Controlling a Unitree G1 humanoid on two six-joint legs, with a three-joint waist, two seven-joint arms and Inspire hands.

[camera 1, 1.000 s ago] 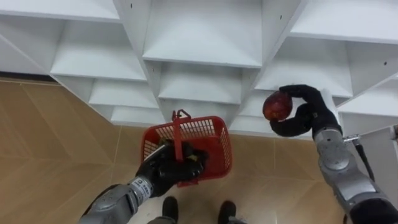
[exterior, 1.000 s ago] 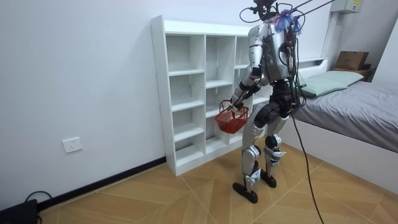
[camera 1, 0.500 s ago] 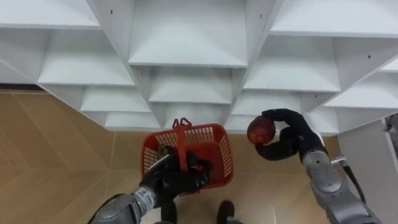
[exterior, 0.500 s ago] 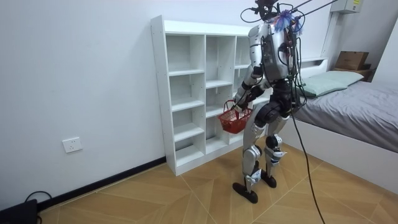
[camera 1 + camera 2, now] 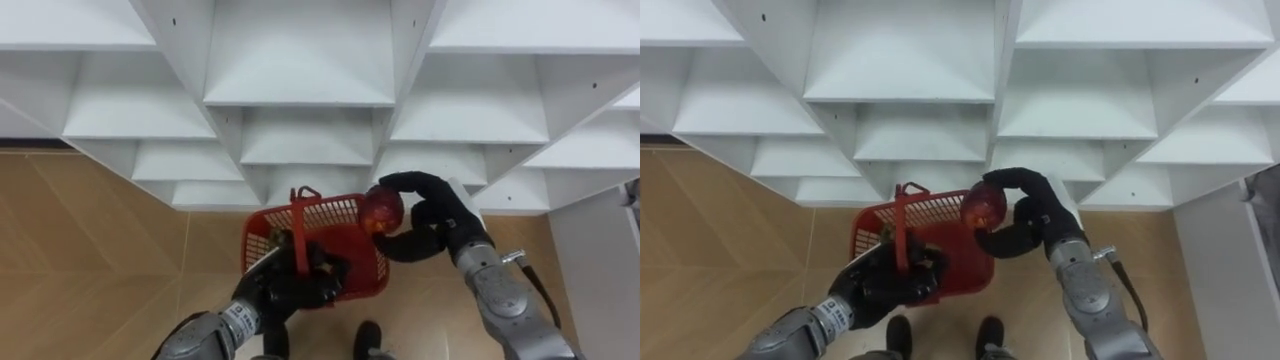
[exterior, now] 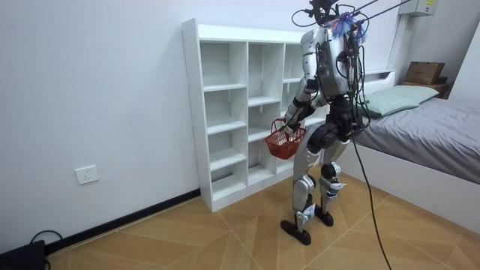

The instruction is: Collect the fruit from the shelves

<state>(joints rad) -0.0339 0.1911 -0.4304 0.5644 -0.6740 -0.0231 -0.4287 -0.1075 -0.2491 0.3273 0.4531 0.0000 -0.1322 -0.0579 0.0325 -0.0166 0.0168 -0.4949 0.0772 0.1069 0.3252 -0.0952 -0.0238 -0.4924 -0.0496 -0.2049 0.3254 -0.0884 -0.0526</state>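
A red plastic basket (image 5: 345, 255) hangs in front of me, its upright handle gripped by my left hand (image 5: 290, 285), which comes in from the lower left. My right hand (image 5: 425, 215) is curled round a dark red fruit (image 5: 381, 209) and holds it at the basket's right rim, just above the opening. In the right eye view the fruit (image 5: 983, 205) sits over the basket (image 5: 945, 255), between my right hand (image 5: 1025, 215) and my left hand (image 5: 885, 275). The room view shows me standing upright at the white closet (image 6: 225, 112) with the basket (image 6: 285, 141) at waist height.
The closet's white shelves (image 5: 300, 70) spread above and beyond the basket, with bare compartments. Wooden floor (image 5: 90, 250) lies below. In the room view a bed (image 6: 427, 142) stands at the right, close behind me, and a wall socket (image 6: 88, 174) is low on the left.
My right hand has carried the red fruit leftward from beside the basket to the basket's right rim. The basket has shifted slightly right and up in my left hand.
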